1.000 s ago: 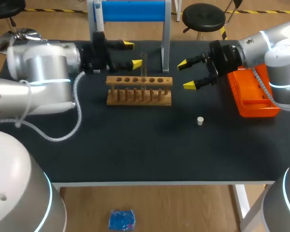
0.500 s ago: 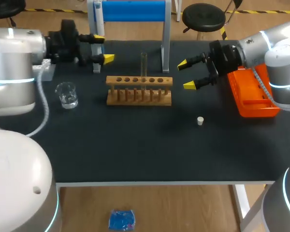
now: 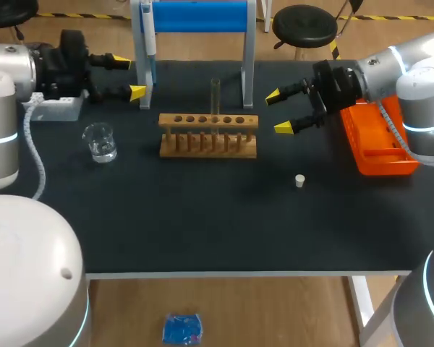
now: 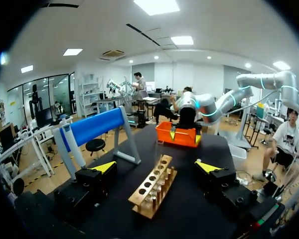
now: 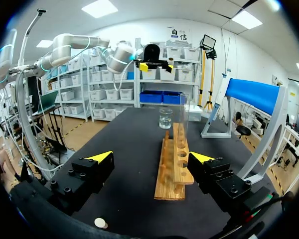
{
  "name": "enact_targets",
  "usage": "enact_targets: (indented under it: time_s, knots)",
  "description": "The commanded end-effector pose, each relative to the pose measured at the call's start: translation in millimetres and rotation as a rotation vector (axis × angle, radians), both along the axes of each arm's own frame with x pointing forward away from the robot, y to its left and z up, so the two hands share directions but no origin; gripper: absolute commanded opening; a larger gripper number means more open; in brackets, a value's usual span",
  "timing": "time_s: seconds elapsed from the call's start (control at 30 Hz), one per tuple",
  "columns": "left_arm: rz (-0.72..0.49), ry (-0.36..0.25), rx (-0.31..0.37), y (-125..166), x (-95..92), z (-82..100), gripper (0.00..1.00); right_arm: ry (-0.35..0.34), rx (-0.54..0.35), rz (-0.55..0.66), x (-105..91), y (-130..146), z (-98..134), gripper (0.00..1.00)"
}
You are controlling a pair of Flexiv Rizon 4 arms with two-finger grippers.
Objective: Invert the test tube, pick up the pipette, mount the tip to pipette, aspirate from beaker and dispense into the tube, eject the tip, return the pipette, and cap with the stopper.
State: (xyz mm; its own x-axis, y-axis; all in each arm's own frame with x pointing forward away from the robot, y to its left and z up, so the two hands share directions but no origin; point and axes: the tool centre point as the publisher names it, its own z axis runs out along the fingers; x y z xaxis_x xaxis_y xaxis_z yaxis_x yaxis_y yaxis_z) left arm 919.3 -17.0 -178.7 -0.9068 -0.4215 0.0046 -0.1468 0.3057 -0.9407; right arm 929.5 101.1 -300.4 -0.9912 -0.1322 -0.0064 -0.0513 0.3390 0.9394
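Spread, empty fingers on left gripper (image 3: 128, 77) and right gripper (image 3: 278, 112); between the two, test tube (image 3: 215, 97) upright in wooden rack (image 3: 208, 137); glass beaker (image 3: 100, 142) near the left one, stopper (image 3: 299, 181) near the right

Wooden rack (image 3: 208, 135) betw. L gripper (image 3: 129, 77) & R gripper (image 3: 278, 112), ahead of both. Orange box (image 3: 380, 148) behind R gripper. Blue-topped stand (image 3: 199, 16) just beside L gripper; grey block (image 3: 58, 107) behind it.

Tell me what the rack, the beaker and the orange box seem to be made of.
The rack looks like bare light wood: tan colour, drilled holes, dowel pegs. The beaker seems clear glass, possibly plastic: the table shows through it, with glints. The orange box looks like moulded plastic: even colour, slight sheen.
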Motion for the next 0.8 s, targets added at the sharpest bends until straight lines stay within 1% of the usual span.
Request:
enact_targets:
  time_s: [0.03, 0.3, 0.43, 0.57, 0.67, 0.8]
  knots:
    - [0.001, 0.001, 0.001, -0.3, -0.5, 0.2, 1.0, 0.0, -0.002, 0.001, 0.1, -0.7, 0.2, 1.0]
    - [0.001, 0.001, 0.001, -0.3, -0.5, 0.2, 1.0, 0.0, -0.002, 0.001, 0.1, -0.7, 0.2, 1.0]
    - [0.062, 0.032, 0.008, 23.3, 7.5, -13.0, 1.0, 0.0, -0.002, 0.001, 0.1, -0.7, 0.2, 1.0]
    - [0.133, 0.057, 0.02, 54.5, 15.6, -23.0, 1.0, 0.0, -0.002, 0.001, 0.1, -0.7, 0.2, 1.0]
    - [0.202, 0.065, 0.022, 79.9, 23.7, -29.4, 1.0, 0.0, -0.002, 0.001, 0.1, -0.7, 0.2, 1.0]
    - [0.31, 0.082, 0.033, 106.5, 36.1, -38.0, 1.0, 0.0, -0.002, 0.001, 0.1, -0.7, 0.2, 1.0]
